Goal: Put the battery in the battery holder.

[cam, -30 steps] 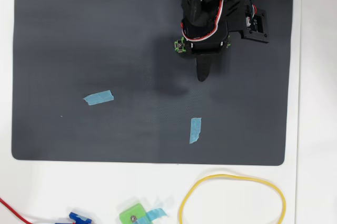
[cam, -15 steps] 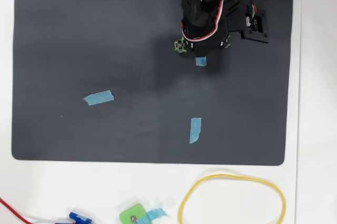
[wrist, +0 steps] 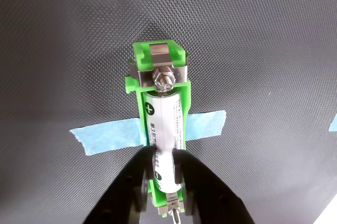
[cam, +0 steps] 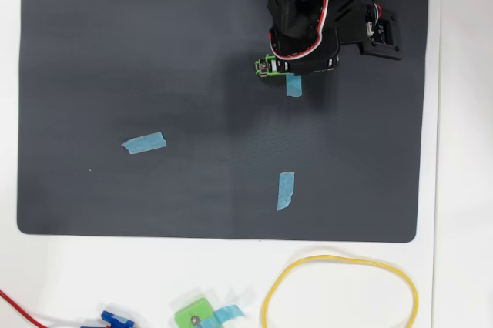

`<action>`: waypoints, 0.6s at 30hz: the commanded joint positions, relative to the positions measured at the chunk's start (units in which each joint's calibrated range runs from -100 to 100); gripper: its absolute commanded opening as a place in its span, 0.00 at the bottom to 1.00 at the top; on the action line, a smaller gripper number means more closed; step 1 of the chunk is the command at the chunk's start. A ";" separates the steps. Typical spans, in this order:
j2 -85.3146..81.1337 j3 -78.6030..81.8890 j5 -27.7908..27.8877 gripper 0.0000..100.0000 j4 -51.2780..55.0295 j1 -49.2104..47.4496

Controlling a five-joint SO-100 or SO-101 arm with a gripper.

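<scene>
The claw (wrist: 167, 169) straddles the near end of the battery (wrist: 165, 145), its fingers close against both sides, probably to steady or press the cell as it seats. The battery lies lengthwise inside the holder (wrist: 158, 77), plus end by the far screw. A tape strip (wrist: 105, 133) crosses under the holder, apparently fixing it to the mat (cam: 154, 51).

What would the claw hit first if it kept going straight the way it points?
The battery, already between the claw fingers, lying in the green holder on the mat; past it, the holder beneath and then the mat. Depth is unclear.
</scene>
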 commanded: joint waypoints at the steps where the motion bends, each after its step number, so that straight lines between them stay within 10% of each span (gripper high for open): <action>1: 0.13 -0.08 0.15 0.00 -0.62 0.75; 18: -22.38 12.52 6.98 0.00 0.08 -0.29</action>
